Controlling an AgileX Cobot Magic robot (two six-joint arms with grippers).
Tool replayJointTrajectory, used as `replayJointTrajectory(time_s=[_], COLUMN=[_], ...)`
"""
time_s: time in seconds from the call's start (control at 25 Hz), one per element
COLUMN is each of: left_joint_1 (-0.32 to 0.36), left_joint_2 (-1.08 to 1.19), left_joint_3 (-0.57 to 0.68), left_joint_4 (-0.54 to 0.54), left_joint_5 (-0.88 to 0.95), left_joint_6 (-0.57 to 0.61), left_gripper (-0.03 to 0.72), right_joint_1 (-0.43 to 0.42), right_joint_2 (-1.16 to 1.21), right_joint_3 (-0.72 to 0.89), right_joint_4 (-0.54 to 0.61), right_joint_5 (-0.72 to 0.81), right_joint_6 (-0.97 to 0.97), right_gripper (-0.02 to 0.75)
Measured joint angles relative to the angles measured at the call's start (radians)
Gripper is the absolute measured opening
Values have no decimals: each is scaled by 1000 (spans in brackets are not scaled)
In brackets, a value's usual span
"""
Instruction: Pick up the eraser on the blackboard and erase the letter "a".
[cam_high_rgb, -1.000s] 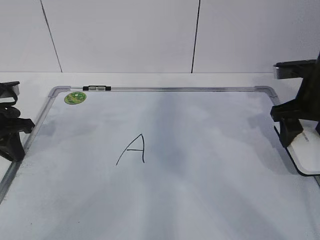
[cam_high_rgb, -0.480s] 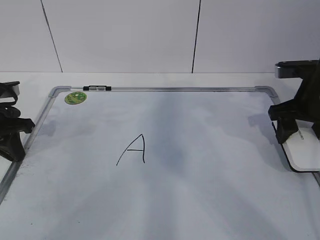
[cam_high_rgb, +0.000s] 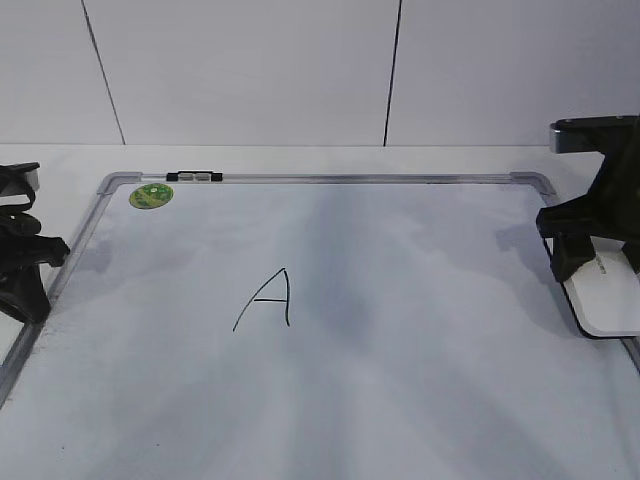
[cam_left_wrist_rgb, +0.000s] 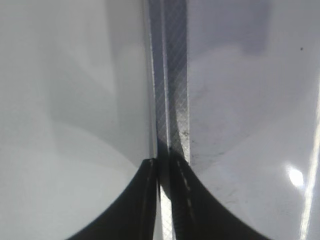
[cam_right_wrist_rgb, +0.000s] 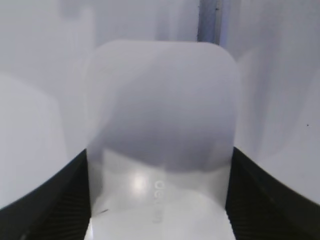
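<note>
**Soft light, blurry wrist cams**

Your exterior view is evenly lit and sharp, with faint grey shadow streaks fanning across the blackboard (cam_high_rgb: 400, 300). In the left wrist view you get a bright glare spot at lower right, and the frame rail (cam_left_wrist_rgb: 170, 75) looks soft. In the right wrist view the eraser (cam_right_wrist_rgb: 160, 135) is blurry, half-shadowed, with a hotspot.

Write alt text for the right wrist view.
The white eraser fills the frame, sitting between the two dark fingers of the right end effector, which flank its sides. Beneath lies the blackboard, its grey frame visible at the top edge.
</note>
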Motion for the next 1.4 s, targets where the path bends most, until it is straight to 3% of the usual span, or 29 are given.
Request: replayJointTrajectory(time_s=[0.56,1.0,1.4], left_joint_1=[0,0,0], left_joint_2=[0,0,0], left_joint_3=[0,0,0], left_joint_4=[0,0,0], left_joint_5=[0,0,0], left_joint_6=[0,0,0], left_gripper=[64,64,67], right_joint_1=[-1,-2,-2], right_joint_2=[55,55,-29], right_joint_3=[0,0,-74], right_joint_4=[0,0,0], right_joint_5=[-14,-32,60], right_joint_6=[0,0,-2], right_gripper=[581,634,634])
